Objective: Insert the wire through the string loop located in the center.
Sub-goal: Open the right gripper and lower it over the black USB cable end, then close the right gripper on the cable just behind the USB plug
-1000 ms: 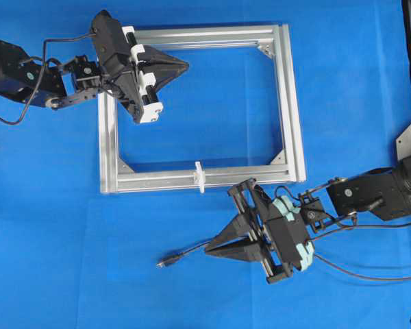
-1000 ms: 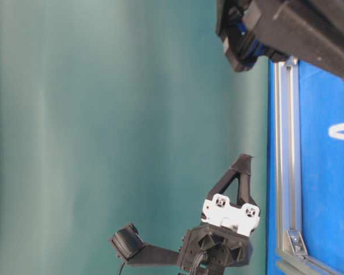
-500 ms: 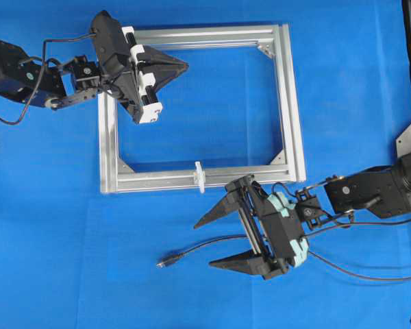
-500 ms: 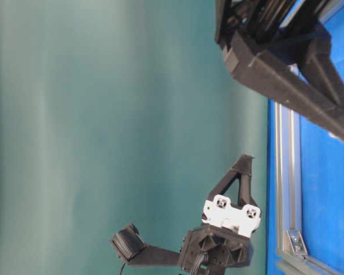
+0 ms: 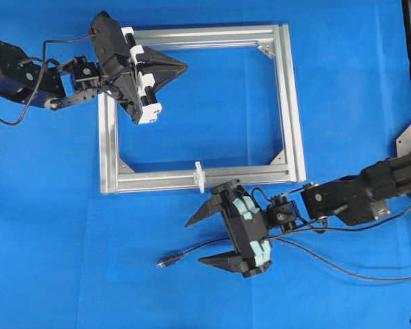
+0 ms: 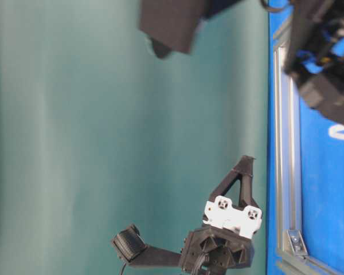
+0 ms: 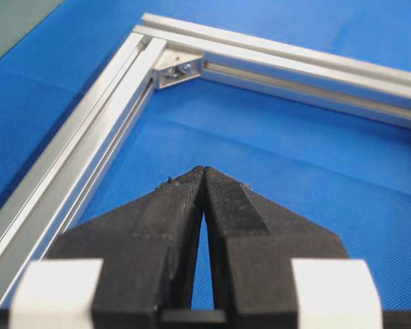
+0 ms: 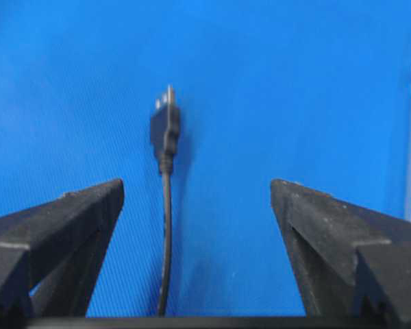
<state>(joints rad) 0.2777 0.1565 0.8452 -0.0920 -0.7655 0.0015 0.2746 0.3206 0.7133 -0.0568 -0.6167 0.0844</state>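
Blue cloth [image 5: 342, 82]; aluminium frame [image 5: 292, 103] enclosing only left pincer [image 5: 185, 66].

The whole blue table [image 5: 48, 226] is seen straight down from overhead. The table-level view is turned sideways (the table edge runs upright at its right) and faces a green wall [image 6: 74, 137]. Each wrist view is taken close, along its own fingers — the metal frame [image 5: 291, 96] is shared by all four views.
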